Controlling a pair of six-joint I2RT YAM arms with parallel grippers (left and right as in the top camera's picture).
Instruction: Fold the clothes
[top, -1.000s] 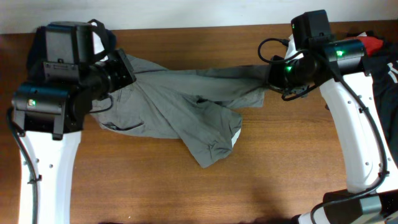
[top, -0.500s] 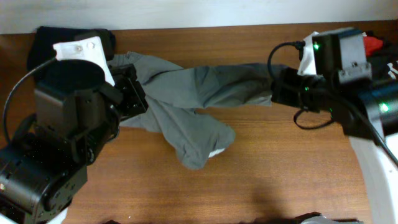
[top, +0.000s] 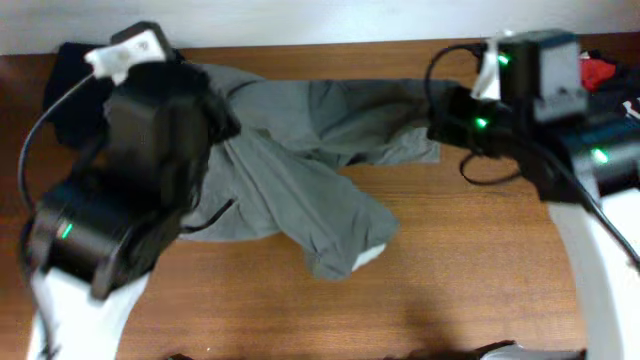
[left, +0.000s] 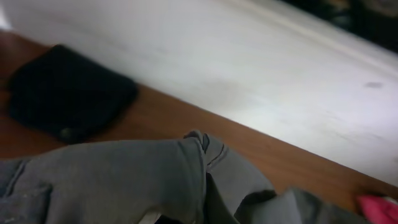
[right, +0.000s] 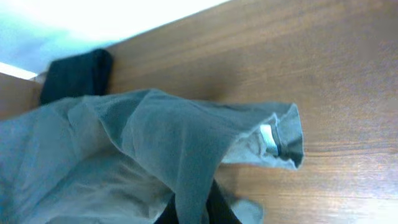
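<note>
Brown wooden table (top: 450, 290) fills the near part of the overhead view, bare along its front edge, where both white arm bases are cut off by the frame. Just beyond, the lowest fold of the grey-olive cotton garment (top: 300, 190) sags onto the wood, with a pale patch of lining showing at its tip. From there the cloth rises and spreads into a crumpled band stretched across the table between the two arms. At its left end the left gripper (top: 222, 125) is mostly buried under the arm's bulky black housing. Its own wrist view shows bunched grey fabric with a stitched seam across the lower part, and it is clamped tight on that end. At the right end the right gripper (top: 440, 125) is pinched closed on a gathered corner, the cloth hanging from its dark fingers (right: 199, 208). Farther back, a dark navy folded garment (top: 65, 80) lies at the far left, partly hidden by the arm. Red and black garments (top: 600, 70) sit at the far right, cut off by the frame. Behind everything runs a white wall (top: 300, 20).
</note>
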